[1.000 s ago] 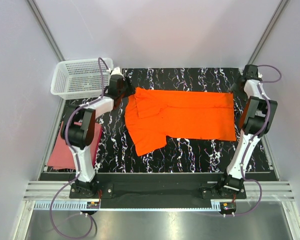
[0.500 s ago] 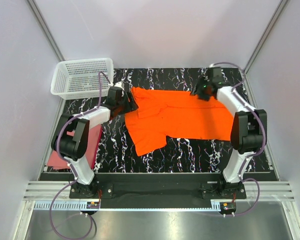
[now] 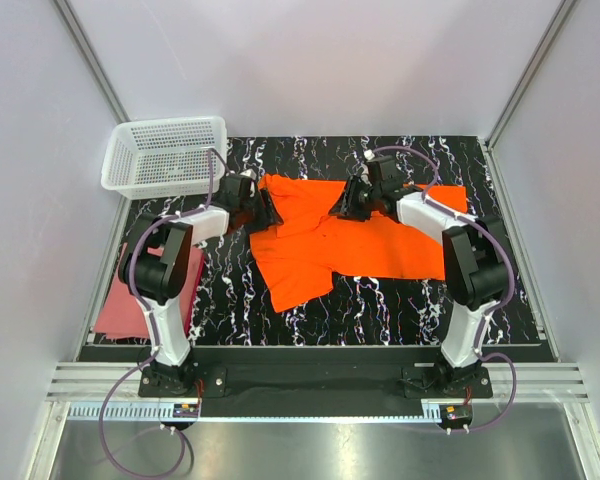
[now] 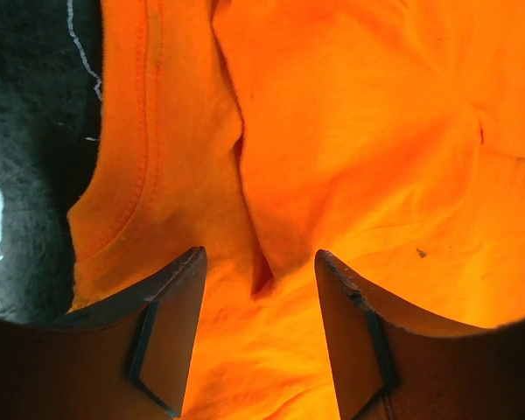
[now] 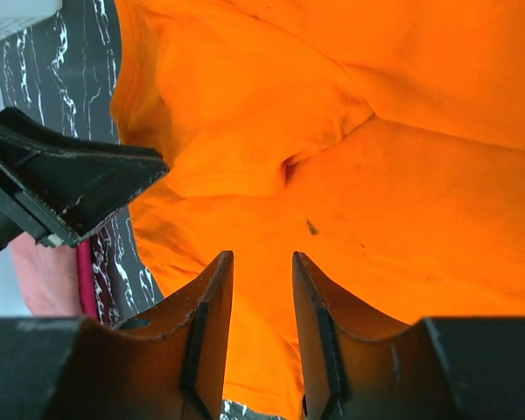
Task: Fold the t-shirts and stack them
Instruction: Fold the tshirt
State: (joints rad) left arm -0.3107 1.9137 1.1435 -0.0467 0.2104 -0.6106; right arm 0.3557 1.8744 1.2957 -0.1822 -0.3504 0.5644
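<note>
hovering over the orange t-shirt (image 3: 380, 250), which lies spread mid-table, rumpled at its left end. left gripper (image 4: 258, 262): jaws well apart over a ridge of cloth, holding nothing. right gripper (image 5: 261, 258): narrow gap, nothing visibly pinched. risks: pinching two layers together; the grippers knocking, being so close. pink-red t-shirt (image 3: 120, 310) lies at the table's left edge. black marbled table (image 3: 420, 310), white basket (image 3: 165, 155) in the far-left corner, pale walls (image 3: 310, 60).
</note>
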